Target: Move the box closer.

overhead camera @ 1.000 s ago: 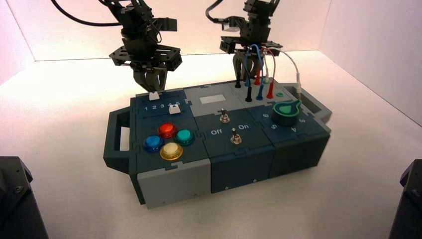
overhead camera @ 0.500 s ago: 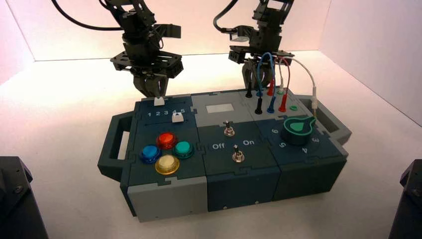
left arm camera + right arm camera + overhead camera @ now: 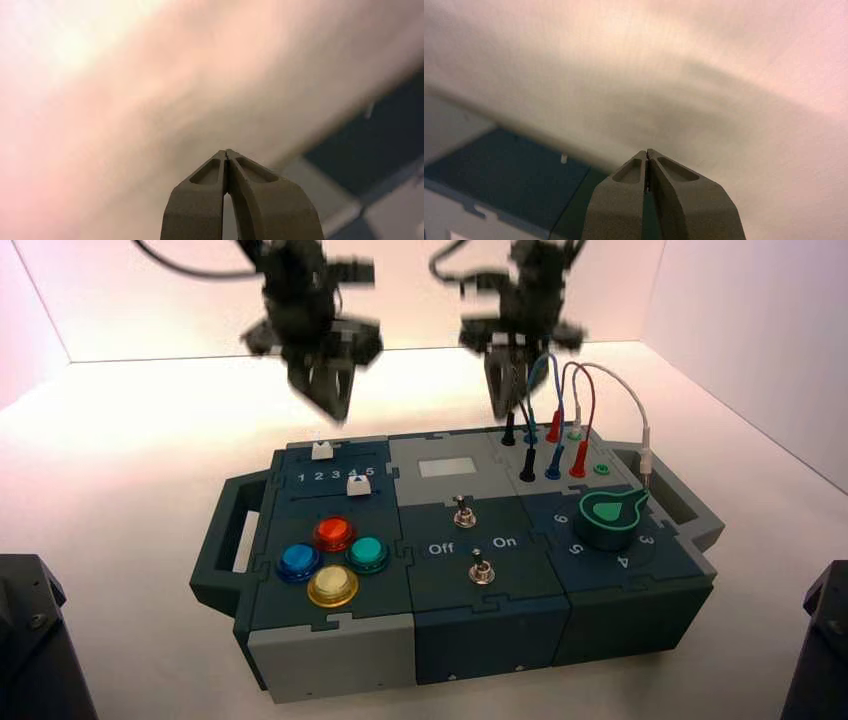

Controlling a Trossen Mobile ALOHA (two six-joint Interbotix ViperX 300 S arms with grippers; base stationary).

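Note:
The box (image 3: 480, 625) is flat, dark teal and grey, with side handles, four coloured buttons (image 3: 330, 558), two toggle switches (image 3: 461, 512), a green dial (image 3: 609, 514) and looped plug wires (image 3: 575, 400). It stands in the middle of the white table, near its front. My left gripper (image 3: 330, 400) hangs above the table just behind the box's back left edge, shut and empty; its wrist view (image 3: 226, 153) shows the box's corner (image 3: 380, 145). My right gripper (image 3: 503, 400) hangs behind the back edge by the plug wires, shut and empty; it also shows in its wrist view (image 3: 646, 152).
White walls (image 3: 760, 330) close in the table at the back and right. Dark arm bases stand at the front left (image 3: 30, 640) and front right (image 3: 820, 640) corners. The handles (image 3: 215, 540) stick out on both sides of the box.
The box has slid toward the front and turned slightly. Both grippers are clear of its back edge and now hang behind it.

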